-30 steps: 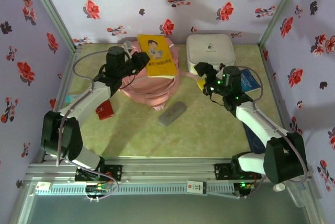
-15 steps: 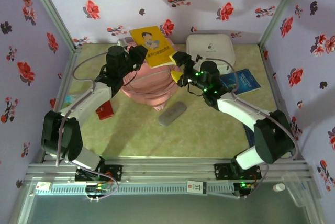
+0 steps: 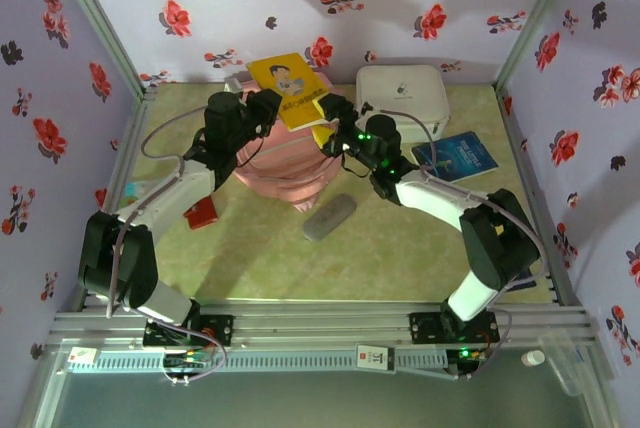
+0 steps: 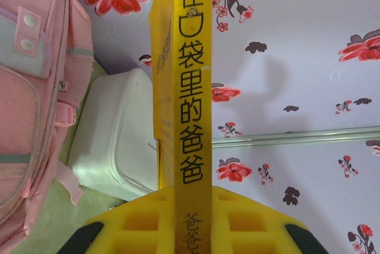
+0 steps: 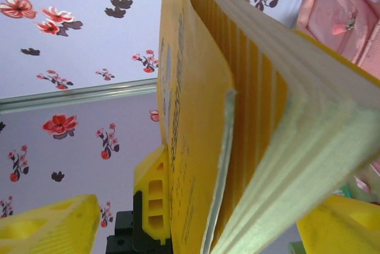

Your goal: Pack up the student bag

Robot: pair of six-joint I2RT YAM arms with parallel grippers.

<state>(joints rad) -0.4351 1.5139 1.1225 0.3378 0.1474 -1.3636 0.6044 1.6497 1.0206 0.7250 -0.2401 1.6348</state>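
- The left claw (image 3: 266, 108) is pinched narrow on the yellow paperback book (image 3: 290, 86). Its wrist view shows the spine (image 4: 181, 88) clamped between the yellow pads and running straight away from the claw (image 4: 187, 209).
- The right claw (image 3: 336, 116) stands wide at the book's opposite edge. From its wrist, the fanned pages (image 5: 255, 105) sit between the spread fingers (image 5: 53, 224), and no pad is pressed on them.
- The soft pink fabric backpack (image 3: 288, 163) slumps on the green table (image 3: 400, 248), left of centre towards the back. It lies beneath both claws and extends towards the back wall.
- The coming move turns on this relation: the book hangs high in front of the bag's rear end, so the bag lies down and towards the back wall from each claw. The left arm, already carrying the load, seems the nearer.
- The bag's long axis runs roughly from the back wall towards the near edge, skewed slightly rightwards as it comes forward. Its pocketed front (image 4: 27, 88) faces the left wrist camera.
- The book and claws hide where its mouth points, so I cannot tell that.
- The book's long axis runs diagonally, from rear left to front right.
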